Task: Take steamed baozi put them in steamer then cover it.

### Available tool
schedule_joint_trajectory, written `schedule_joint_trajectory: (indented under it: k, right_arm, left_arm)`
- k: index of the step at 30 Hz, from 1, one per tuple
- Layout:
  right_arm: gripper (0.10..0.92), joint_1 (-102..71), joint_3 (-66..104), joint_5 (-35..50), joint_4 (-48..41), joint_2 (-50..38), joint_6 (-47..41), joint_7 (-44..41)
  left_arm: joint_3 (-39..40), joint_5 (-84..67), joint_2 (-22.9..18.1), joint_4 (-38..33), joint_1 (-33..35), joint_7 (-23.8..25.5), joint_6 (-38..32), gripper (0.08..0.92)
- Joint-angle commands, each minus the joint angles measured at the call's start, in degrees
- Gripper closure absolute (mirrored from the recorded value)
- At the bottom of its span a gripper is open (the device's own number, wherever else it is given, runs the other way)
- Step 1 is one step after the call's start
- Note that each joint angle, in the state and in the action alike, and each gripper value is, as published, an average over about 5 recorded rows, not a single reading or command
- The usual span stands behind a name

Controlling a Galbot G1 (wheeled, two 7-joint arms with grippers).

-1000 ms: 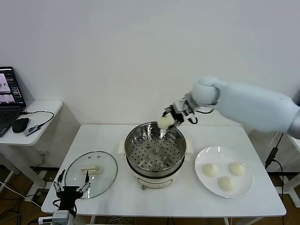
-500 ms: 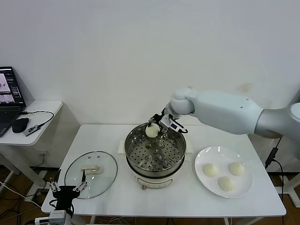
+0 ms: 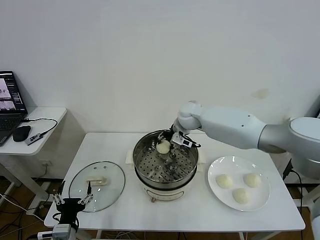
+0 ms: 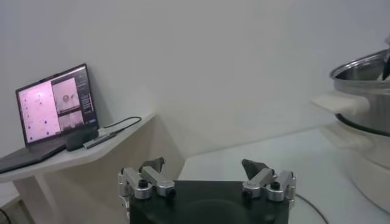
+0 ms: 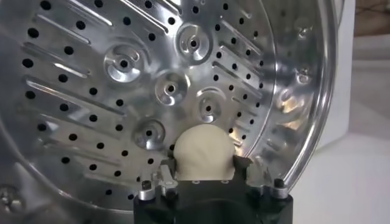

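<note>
Right gripper [image 3: 165, 143]: your fingers bracket a bun [image 3: 163, 146] inside the steamer [image 3: 165, 161]; grasp or release, cannot tell.
Left gripper [image 3: 73, 201]: released, at 7 o'clock.

Room's bright, even, soft light from overhead; white wall [image 3: 125, 60] shows no hard shadows, just a faint grey falloff twd the corners. Table [image 3: 115, 145] evenly lit, w/ a soft shadow under the pot [image 3: 166, 165] base. Glare: bright streaks on the pot's steel rim and perforated tray [image 5: 152, 91], esp. the curved wall beside the right gripper [image 5: 211, 176]. Glass lid [image 3: 97, 185] near the left gripper [image 3: 73, 201] catches pale reflections. Bun [image 5: 203, 152] betw. the fingers looks matte, no glare. Left wrist view: laptop [image 4: 52, 106] screen glows, slightly soft; pot edge beyond the gripper blurred. Gripper bodies up close are dark, detail lost.
</note>
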Motion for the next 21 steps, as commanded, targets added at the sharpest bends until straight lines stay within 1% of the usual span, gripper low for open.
schedule_joint_trajectory:
  k: [1, 3, 5, 8, 11, 17, 21]
  right_arm:
    - [0.29, 1.2, -0.2, -0.7, -0.4, 0.3, 1.9, 0.4]
    - [0.242, 4.1, -1.0, 2.3, 0.8, -0.6, 0.9, -0.8]
    - [0.217, 7.5, -2.3, 7.5, 2.8, -1.8, -1.5, -2.9]
    - [0.204, 12.5, -4.5, 17.7, 8.3, -5.2, -8.8, -7.3]
    - [0.203, 16.9, -5.9, 25.2, 14.9, -9.9, -17.5, -10.7]
    - [0.203, 21.7, -7.0, 31.8, 26.0, -20.7, -35.2, -12.5]
    - [0.203, 21.8, -7.0, 34.0, 30.8, -30.5, -43.3, -12.6]
  left_arm:
    - [0.0, 0.1, -0.1, -0.1, 0.1, 0.0, 0.0, 0.177]
    - [0.0, 0.1, -0.1, -0.2, 0.1, 0.0, 0.0, 0.177]
    - [0.0, 0.0, -0.1, -0.3, 0.1, 0.0, 0.0, 0.177]
    - [0.1, 0.0, -0.1, -0.5, 0.1, 0.1, 0.0, 0.177]
    - [0.0, -0.2, 0.1, -0.8, 0.3, 1.1, 0.0, 0.177]
    - [-0.1, 0.0, 0.4, -2.0, 0.4, 4.8, 0.7, 0.177]
    - [-0.2, 0.0, 1.0, -2.2, 0.3, 5.8, 0.9, 0.177]
